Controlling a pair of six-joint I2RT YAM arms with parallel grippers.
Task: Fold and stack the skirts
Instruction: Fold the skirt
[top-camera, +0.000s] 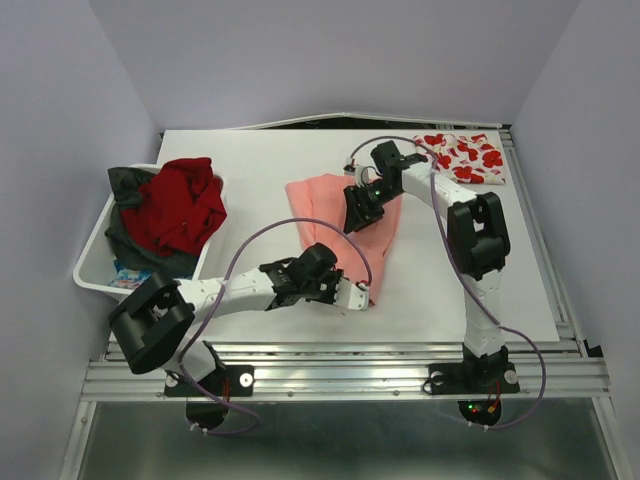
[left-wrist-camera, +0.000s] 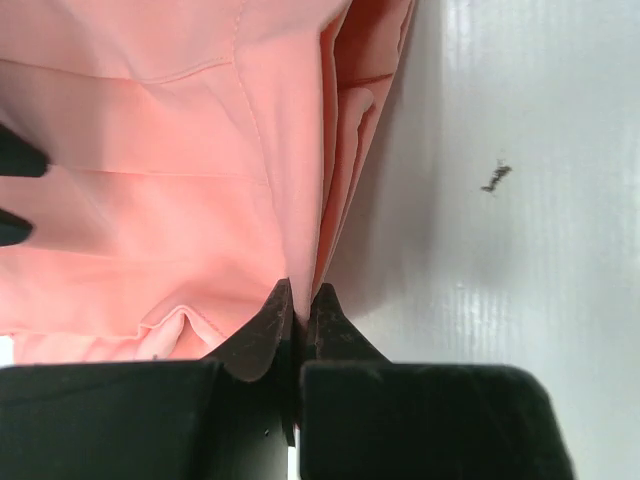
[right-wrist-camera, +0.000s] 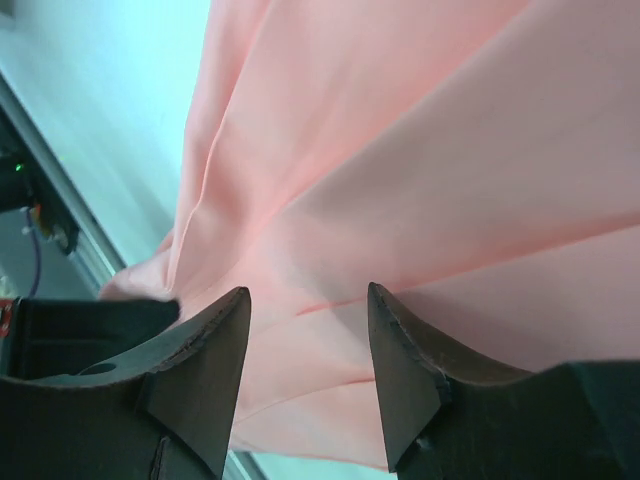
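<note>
No writing, label, brand, number or sign can be read in any view. The white skirt (top-camera: 463, 157) carries only a red flower print, with no lettering. The small dark mark on the table (left-wrist-camera: 495, 177) forms no legible character.

White-tubed left arm (top-camera: 235, 292), white-tubed right arm (top-camera: 480, 305): bulky black joint housings, thin purple cables (top-camera: 300, 222) looped alongside. Black wedge-shaped fingers (right-wrist-camera: 410, 370), edges scuffed grey.
</note>
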